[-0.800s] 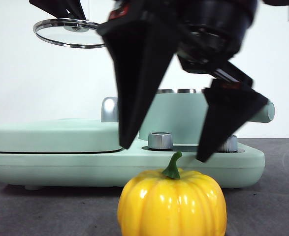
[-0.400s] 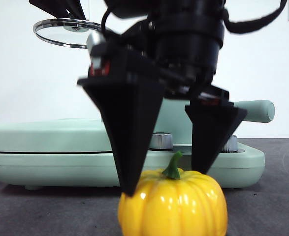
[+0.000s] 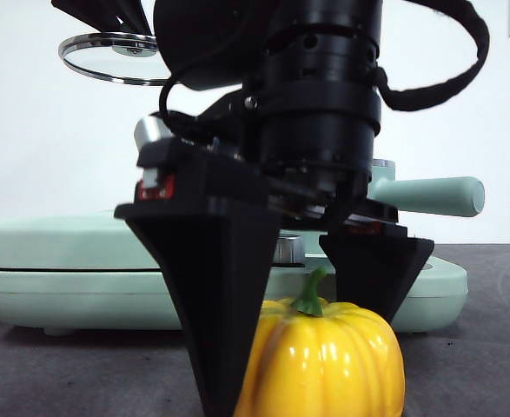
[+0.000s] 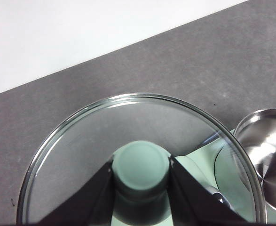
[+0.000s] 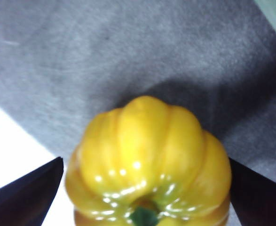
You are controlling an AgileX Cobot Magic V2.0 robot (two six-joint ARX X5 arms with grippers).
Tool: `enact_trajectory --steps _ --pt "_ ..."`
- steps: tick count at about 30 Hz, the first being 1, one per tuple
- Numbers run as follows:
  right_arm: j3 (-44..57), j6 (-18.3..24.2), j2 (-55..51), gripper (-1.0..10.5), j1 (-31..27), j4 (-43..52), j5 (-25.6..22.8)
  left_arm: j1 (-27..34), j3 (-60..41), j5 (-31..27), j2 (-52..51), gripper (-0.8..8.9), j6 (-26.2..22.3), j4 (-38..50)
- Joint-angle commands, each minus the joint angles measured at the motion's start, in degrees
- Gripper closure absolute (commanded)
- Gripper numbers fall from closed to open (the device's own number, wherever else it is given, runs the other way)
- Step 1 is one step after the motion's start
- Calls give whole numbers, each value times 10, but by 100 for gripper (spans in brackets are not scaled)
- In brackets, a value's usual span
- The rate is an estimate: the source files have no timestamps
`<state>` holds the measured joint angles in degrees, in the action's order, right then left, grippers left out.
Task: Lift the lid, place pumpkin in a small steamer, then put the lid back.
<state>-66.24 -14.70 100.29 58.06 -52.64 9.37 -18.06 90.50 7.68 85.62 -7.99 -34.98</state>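
No readable writing, right hand spread apart astride pumpkin on bench, left hand clamped on lid knob aloft, only left wrist view shows steamer open.

low front camera and right wrist camera share the pumpkin close-up.

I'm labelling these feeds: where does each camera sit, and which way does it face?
Front view: low at table height, looking level at the pumpkin; right gripper straddles it, open.
Left wrist view: on the left arm, looking down through the lid; left gripper pinches its knob.
Right wrist view: on the right arm, looking down on the pumpkin.
Shared: pumpkin, front and right wrist; lid, front and left wrist.
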Motion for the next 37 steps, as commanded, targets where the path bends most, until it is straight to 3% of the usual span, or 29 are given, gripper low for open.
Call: enact_trajectory --steps 1,5,11,17,22,37 --pt "-10 8 16 429 7 -5 -4 -2 22 3 -3 798 -4 13" --pt "-10 5 16 579 7 -6 -3 -2 22 3 -3 799 -4 13" --pt "-54 7 16 580 1 -64 -4 -2 22 2 -3 798 -4 13" --pt "-189 35 16 580 -21 -156 -31 -2 22 2 -3 799 -4 13" --pt "-308 56 16 580 -65 -212 -67 -2 22 3 -3 798 -4 13" --pt "-500 113 101 580 -241 -231 -60 -2 22 3 -3 798 -3 11"
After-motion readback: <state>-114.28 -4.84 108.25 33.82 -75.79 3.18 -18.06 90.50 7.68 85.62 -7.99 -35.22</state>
